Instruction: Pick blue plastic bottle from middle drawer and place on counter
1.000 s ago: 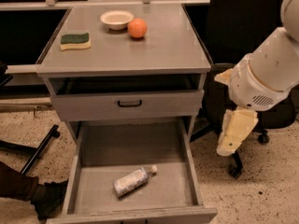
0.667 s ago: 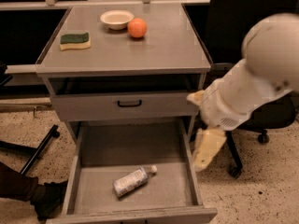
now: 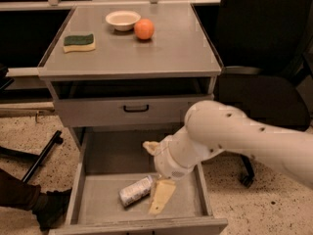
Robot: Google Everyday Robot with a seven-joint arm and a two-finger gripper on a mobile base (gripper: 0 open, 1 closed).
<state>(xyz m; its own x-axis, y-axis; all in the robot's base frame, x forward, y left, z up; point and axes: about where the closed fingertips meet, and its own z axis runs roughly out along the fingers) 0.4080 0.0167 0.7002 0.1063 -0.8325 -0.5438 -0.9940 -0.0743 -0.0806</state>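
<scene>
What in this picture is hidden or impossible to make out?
Camera view:
- The pincer, low in the open drawer beside the blue plastic bottle: whether they touch is unclear.
- Drawer's right rear floor: hidden by the white arm.
- Arm's base: cut off by the right edge.
- The dark shape at lower left: cut off by the left edge.

You will find the claw (image 3: 152, 178) low over the open drawer (image 3: 93, 199), its spread fingers matt cream plastic. The arm (image 3: 244, 136) behind it is smooth white plastic with a slight sheen. Just left of the claw, the blue plastic bottle (image 3: 136, 191) is clear plastic with a pale label. The drawer reads as dull grey metal. Well above the claw, the tabletop (image 3: 171, 53) is smooth grey with a soft sheen. On it the sponge (image 3: 78, 42) looks rough and the bowl (image 3: 122, 19) smooth.
</scene>
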